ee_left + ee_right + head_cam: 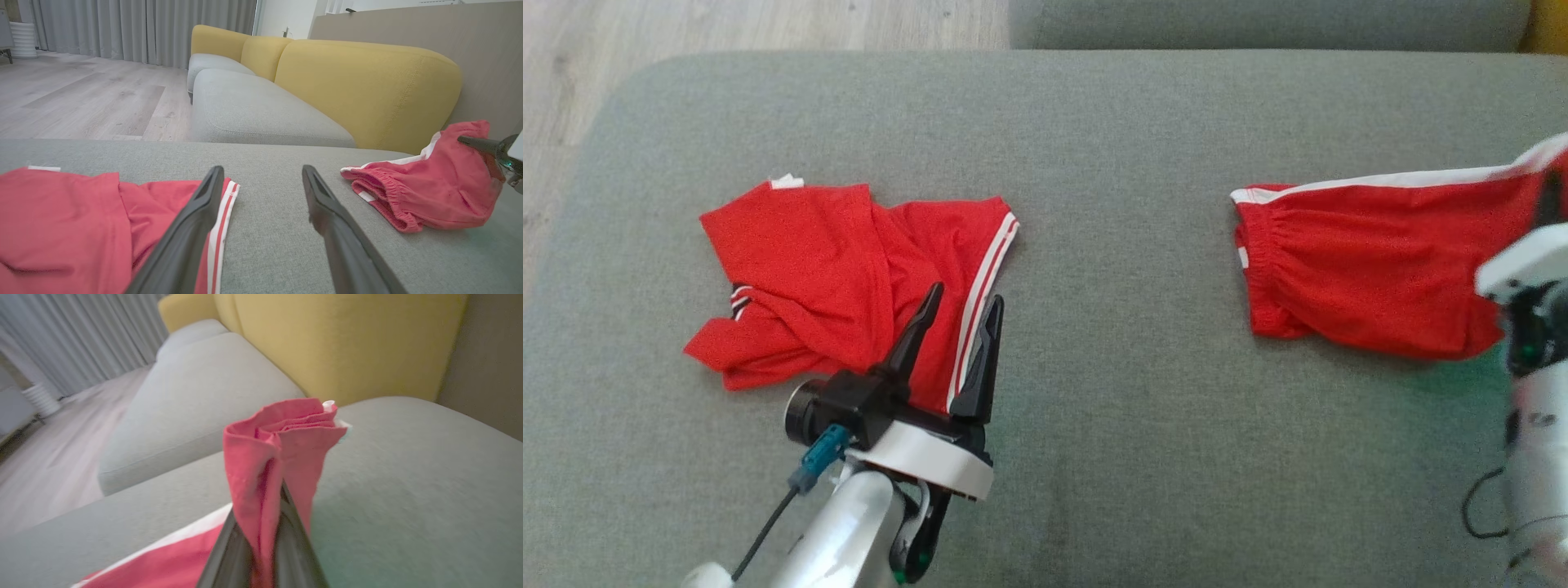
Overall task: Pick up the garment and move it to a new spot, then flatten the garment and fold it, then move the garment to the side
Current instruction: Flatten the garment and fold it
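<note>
Right gripper [265,506] is pinched tight on one end of the red shorts [1356,269], lifting it so the rest trails on the cushion [1111,147], well right of the crumpled red shirt [809,269]. Left gripper [960,306] hangs spread wide over that shirt's striped edge, likely waiting its turn.

Left arm [849,523] comes in from the lower left, jaws spread wide open, both fingers [915,335] pointing up and away. Right arm [1535,457] sits at the far right edge, jaws pinched tight on a bunched bit of the garment [282,457].
</note>
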Robot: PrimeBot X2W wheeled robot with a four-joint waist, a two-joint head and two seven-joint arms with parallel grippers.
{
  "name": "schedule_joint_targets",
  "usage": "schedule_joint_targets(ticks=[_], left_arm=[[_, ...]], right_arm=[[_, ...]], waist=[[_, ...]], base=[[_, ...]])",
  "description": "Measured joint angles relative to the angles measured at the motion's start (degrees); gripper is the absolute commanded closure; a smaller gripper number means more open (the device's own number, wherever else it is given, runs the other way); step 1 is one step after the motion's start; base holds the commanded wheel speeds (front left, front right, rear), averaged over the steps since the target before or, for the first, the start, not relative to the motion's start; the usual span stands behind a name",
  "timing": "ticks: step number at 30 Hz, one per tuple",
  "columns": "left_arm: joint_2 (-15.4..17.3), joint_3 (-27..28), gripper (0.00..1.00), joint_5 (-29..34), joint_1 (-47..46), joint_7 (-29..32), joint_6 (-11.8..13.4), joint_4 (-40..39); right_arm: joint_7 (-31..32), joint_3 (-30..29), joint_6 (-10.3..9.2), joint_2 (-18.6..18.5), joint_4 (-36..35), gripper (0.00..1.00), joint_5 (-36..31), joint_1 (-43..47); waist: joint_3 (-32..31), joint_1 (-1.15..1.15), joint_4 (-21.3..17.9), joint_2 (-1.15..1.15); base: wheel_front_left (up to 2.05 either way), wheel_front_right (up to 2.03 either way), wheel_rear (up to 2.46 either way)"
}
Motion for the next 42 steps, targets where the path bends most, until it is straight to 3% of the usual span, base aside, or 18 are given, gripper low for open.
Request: schedule_joint_targets(ticks=[7, 12, 29, 30, 35, 42], left_arm=[[0.2, -0.1, 0.0, 0.0, 1.0, 0.0, 0.4, 0.1], [0.4, -0.1, 0.0, 0.0, 1.0, 0.3, 0.5, 0.0], [0.7, -0.5, 0.0, -0.6, 2.2, 0.8, 1.7, -0.9], [0.8, -0.5, 0.0, -0.6, 2.2, 0.8, 1.9, -1.0], [0.8, -0.6, 0.0, -0.7, 2.3, 0.8, 2.0, -1.2], [1.2, 0.4, 0.0, -1.2, 2.1, 0.7, 2.5, -2.7]], right_arm=[[-0.7, 17.1, 0.0, 0.8, -8.1, 1.0, 12.9, 5.1], [-0.6, 29.4, 0.0, -0.6, -13.5, 1.0, 20.2, 9.2], [4.5, 54.2, 0.0, -8.5, -13.4, 0.98, 30.6, 11.3], [4.7, 55.5, 0.0, -8.9, -13.0, 0.0, 30.7, 11.4], [4.7, 57.9, 0.0, -9.5, -14.6, 0.0, 35.5, 11.6], [-3.6, 47.5, 0.0, -11.8, -16.6, 0.0, 39.4, 10.7]], waist=[[-2.0, 0.0, 0.3, 0.0], [-2.8, 0.0, 0.8, 0.0], [-3.7, 0.0, 1.6, 0.0], [-3.7, 0.0, 1.5, 0.0], [-3.5, 0.0, 0.2, 0.0], [-3.6, 0.0, -2.4, 0.0]], base=[[0.0, 0.0, 0.0], [0.0, 0.0, 0.0], [0.0, 0.0, 0.0], [0.0, 0.0, 0.0], [0.0, 0.0, 0.0], [0.0, 0.0, 0.0]])
